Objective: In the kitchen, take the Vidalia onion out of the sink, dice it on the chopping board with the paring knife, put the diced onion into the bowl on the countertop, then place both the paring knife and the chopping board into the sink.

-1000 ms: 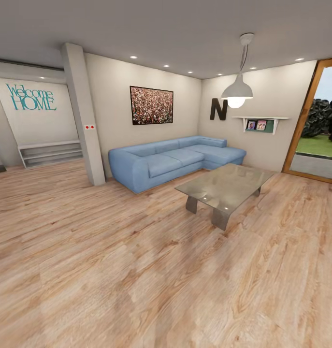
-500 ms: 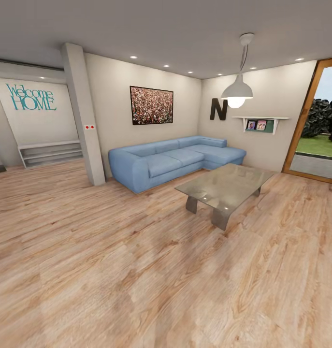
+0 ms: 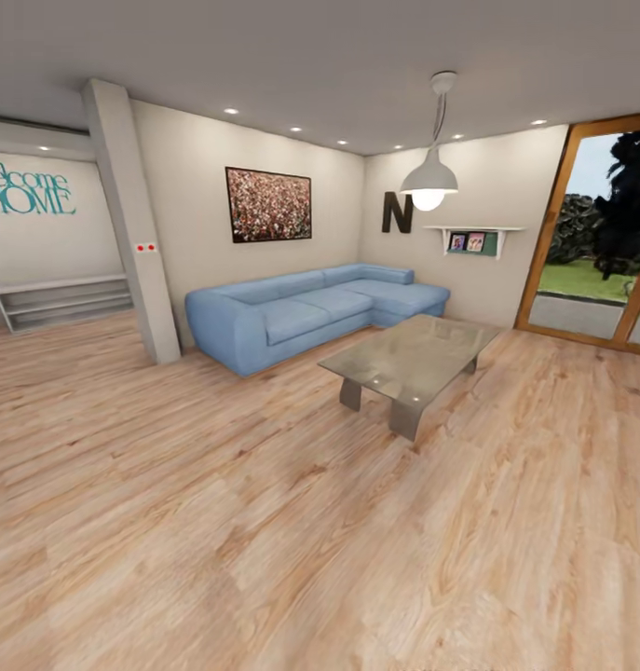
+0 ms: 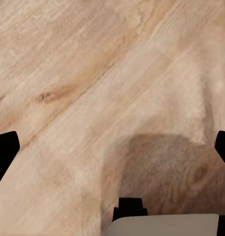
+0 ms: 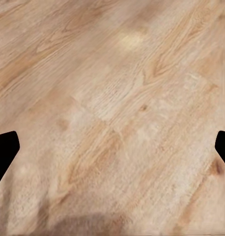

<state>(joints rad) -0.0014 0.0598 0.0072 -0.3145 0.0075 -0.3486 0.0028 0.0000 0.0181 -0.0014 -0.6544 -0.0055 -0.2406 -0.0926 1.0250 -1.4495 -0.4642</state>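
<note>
A living room: blue sofa [image 3: 310,312] against the far wall, glass coffee table [image 3: 408,359] on the wood floor [image 3: 264,522]. Both grippers, left [image 4: 112,147] and right [image 5: 112,147], hang spread wide, apparently empty, over floorboards.

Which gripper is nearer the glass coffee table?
Probably right: glass coffee table sits ahead, right of centre. Left gripper and right gripper both hang open over wood floor.
</note>
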